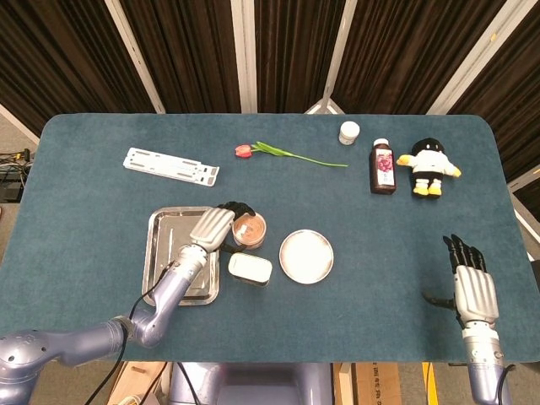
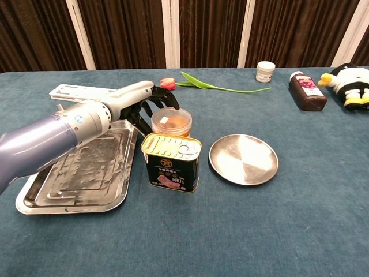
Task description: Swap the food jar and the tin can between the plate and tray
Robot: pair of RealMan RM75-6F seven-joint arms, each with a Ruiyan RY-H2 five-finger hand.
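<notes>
Both task items stand on the blue desk (image 1: 101,202), neither on the round steel plate (image 1: 306,256) nor in the rectangular steel tray (image 1: 165,253). My left hand (image 1: 218,224) has its fingers curled around the clear food jar with orange contents (image 2: 171,122); a firm grip I cannot confirm. Just nearer than that hand stands the rectangular black-labelled tin can (image 2: 172,162). My right hand (image 1: 474,287) hovers well apart, fingers spread, holding nothing.
</notes>
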